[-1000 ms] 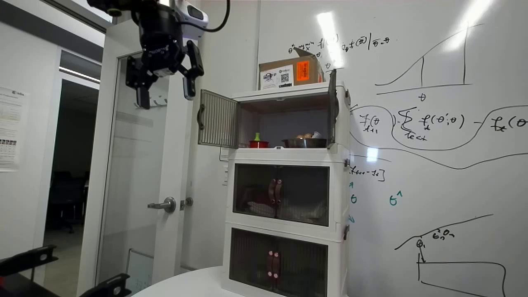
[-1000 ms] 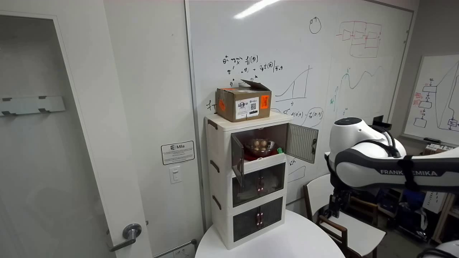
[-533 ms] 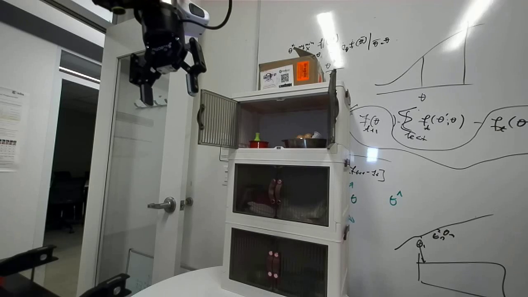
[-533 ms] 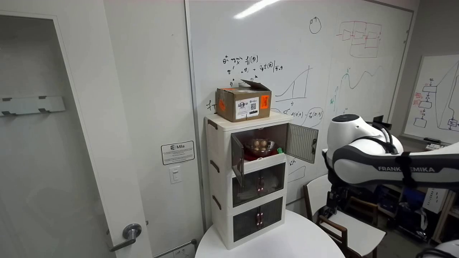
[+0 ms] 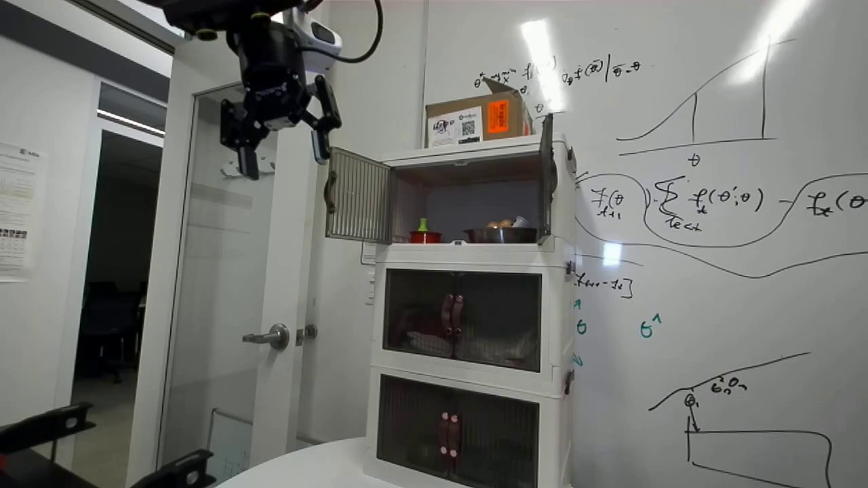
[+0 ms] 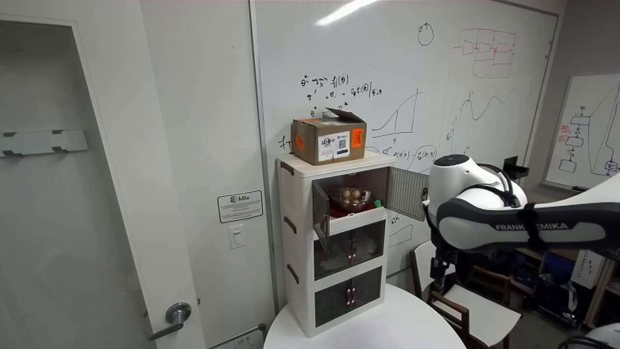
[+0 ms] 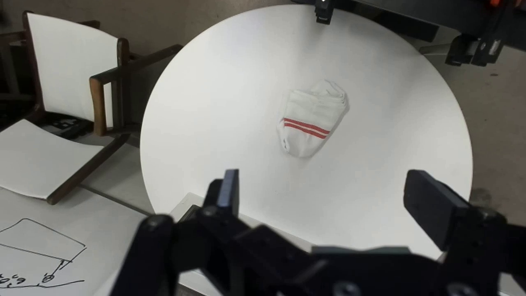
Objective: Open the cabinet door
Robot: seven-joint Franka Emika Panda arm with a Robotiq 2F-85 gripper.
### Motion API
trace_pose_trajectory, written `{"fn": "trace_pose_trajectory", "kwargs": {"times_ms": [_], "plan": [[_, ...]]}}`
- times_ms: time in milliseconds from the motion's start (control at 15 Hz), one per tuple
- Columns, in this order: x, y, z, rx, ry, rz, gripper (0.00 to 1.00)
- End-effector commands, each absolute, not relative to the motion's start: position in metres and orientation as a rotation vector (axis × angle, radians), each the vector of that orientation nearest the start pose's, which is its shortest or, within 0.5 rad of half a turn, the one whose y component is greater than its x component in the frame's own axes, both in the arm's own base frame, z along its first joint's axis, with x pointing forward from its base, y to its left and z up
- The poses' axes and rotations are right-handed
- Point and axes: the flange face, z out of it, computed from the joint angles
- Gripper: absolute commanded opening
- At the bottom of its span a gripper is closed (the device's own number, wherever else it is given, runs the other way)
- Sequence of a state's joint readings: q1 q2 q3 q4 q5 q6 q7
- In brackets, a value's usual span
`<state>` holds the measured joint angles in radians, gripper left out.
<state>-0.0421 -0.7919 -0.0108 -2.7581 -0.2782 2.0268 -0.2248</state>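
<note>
The cabinet (image 5: 475, 255) is a tall white three-tier unit, also seen in an exterior view (image 6: 296, 208). Its middle tier has a pair of grey-brown see-through panels, both closed: the cabinet door (image 5: 500, 312), also visible in an exterior view (image 6: 332, 259), and its twin (image 5: 416, 305). Their dark red handles (image 5: 453, 314) meet at the middle. Folded cloth shows dimly behind them. My gripper (image 5: 285, 165) is open and empty, pointing down, high up and apart from the cabinet. In the wrist view the gripper's fingers (image 7: 322, 193) are spread above the table.
Top-tier panels (image 5: 359, 196) (image 6: 407, 194) stand swung open, jutting out. A bowl (image 6: 352, 199) sits inside that tier. A cardboard box (image 6: 334, 140) is on top. The round white table (image 7: 230, 102) bears a striped cloth (image 7: 312, 111). A chair (image 7: 74, 70) stands beside it.
My arm and open gripper have shifted a little toward the cabinet in the last half second. The cabinet panels have not moved.
</note>
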Motion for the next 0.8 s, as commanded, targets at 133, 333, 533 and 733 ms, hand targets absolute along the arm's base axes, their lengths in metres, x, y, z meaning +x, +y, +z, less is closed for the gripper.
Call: {"fn": "trace_pose_trajectory", "kwargs": {"times_ms": [133, 333, 533, 733], "plan": [[0.345, -0.018, 0.424, -3.446, -0.472, -0.067, 1.0], [0.362, -0.019, 0.403, -3.562, -0.349, -0.097, 1.0], [0.375, -0.022, 0.367, -3.694, -0.169, -0.092, 1.0], [0.382, -0.023, 0.334, -3.838, -0.056, -0.089, 1.0]]}}
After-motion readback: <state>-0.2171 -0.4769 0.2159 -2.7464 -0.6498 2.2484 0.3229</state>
